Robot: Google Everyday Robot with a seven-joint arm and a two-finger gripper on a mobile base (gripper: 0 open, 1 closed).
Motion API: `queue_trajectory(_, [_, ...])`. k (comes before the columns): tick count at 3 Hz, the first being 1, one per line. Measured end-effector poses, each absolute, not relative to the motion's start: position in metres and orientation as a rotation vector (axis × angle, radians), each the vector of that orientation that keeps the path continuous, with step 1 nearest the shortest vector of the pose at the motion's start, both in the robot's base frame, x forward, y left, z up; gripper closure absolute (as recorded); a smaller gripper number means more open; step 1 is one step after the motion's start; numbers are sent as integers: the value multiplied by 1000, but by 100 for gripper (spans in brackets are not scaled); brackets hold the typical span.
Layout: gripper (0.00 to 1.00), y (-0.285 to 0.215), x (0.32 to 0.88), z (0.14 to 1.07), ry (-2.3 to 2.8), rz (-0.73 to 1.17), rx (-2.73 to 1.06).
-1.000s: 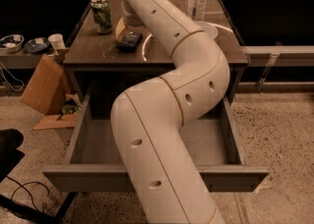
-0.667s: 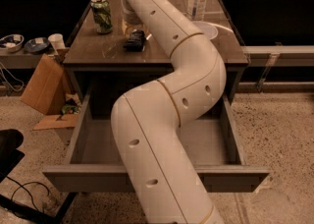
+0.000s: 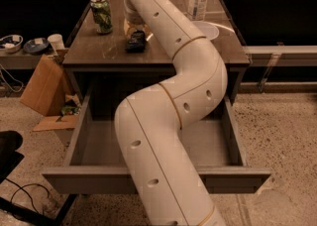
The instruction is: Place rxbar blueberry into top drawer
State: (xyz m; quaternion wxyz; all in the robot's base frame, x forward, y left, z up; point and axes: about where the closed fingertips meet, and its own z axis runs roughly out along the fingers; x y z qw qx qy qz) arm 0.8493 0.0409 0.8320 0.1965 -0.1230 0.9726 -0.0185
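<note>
Camera view puts the wide grey open top drawer [image 3: 69,183] nearest you, well in front of the green soda can [image 3: 101,14]. Just right of that can rests the small dark navy wrapped rxbar blueberry [image 3: 135,41], with the two-finger gripper [image 3: 132,26] right above it. You cannot tell whether it is gripping the bar, so confirm a firm hold across the narrow width before lifting.

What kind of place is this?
Likely a lab or workshop: speckled floor, cardboard box, cluttered bench. The gripper is above the cabinet top, by the rxbar blueberry, behind the open top drawer.
</note>
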Motion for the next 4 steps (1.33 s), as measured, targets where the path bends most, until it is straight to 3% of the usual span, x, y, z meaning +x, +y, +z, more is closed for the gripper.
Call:
queue_trajectory(1, [100,40,848,837,2717,-59,-348])
queue_trajectory(2, [100,34,848,902,2593,-185,-418])
queue_trajectory(3, [100,3,826,928,2519,-277,-512])
queue_trajectory(4, [100,18,833,926,2451,-243,-544])
